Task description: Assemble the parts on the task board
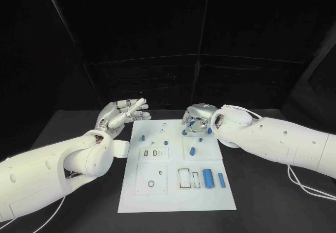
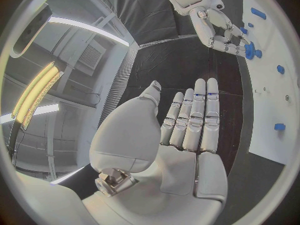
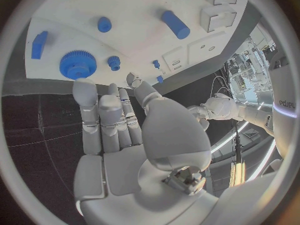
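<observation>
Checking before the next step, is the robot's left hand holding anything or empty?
Empty: the white left hand shows a bare palm with its fingers extended, off the white task board.

The black counter [image 1: 266,204] lies bare on both sides of the task board [image 1: 175,199], giving room along its long edges. The left hand [image 1: 125,113] hovers flat and spread off the board's far left corner. The right hand [image 1: 196,119] hangs over the far edge, fingertips at the blue gear [image 3: 77,64]. Small blue pegs [image 1: 167,142] stud the far half; two blue cylinders [image 1: 208,177] lie near the right edge.
</observation>
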Controlling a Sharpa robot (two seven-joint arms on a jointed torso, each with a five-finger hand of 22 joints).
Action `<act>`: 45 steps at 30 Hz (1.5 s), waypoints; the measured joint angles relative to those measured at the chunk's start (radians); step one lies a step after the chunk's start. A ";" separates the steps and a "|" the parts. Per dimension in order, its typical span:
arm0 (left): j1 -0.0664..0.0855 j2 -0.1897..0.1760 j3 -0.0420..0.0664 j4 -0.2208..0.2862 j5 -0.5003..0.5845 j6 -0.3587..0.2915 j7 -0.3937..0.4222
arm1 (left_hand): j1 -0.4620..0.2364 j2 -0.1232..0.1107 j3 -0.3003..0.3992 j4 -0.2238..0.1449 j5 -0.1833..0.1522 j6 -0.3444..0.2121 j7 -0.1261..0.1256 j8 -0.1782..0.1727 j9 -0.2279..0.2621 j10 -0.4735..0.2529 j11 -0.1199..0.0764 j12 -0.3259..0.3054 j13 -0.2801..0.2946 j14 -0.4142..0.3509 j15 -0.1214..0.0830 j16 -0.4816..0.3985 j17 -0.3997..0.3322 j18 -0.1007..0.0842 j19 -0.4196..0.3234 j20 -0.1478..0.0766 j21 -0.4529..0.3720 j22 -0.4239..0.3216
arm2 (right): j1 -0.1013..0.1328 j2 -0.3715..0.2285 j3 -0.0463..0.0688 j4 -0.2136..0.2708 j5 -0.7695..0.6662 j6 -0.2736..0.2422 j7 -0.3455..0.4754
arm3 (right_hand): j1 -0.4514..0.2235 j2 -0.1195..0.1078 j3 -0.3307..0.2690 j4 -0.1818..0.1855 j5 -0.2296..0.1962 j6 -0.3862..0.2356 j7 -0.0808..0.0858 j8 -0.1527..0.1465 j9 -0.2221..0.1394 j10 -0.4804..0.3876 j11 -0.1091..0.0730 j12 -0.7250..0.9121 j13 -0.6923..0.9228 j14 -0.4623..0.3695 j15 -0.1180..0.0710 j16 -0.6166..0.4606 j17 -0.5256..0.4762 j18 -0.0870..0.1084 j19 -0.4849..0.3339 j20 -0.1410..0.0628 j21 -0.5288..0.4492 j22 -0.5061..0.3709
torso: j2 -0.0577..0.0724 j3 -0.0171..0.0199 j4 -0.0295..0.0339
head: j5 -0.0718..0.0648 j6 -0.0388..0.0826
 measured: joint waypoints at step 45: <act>0.004 -0.013 0.000 0.030 -0.001 0.008 -0.009 | 0.000 0.000 -0.003 -0.003 0.000 0.000 0.000 -0.003 -0.001 0.004 0.004 -0.007 0.000 -0.004 0.004 -0.009 0.001 0.000 0.000 0.000 0.000 -0.002 | 0.000 0.077 0.001 -0.104 -0.033 0.112 -0.017 | -0.009 0.013 0.115 0.011 -0.020 0.025 -0.001 0.000 0.004 0.019 -0.003 0.000 -0.003 0.003 0.004 0.113 0.095 -0.015 0.011 0.003 0.148 0.179 | 0.022 -0.0015 0.0065 | 0.001 -0.017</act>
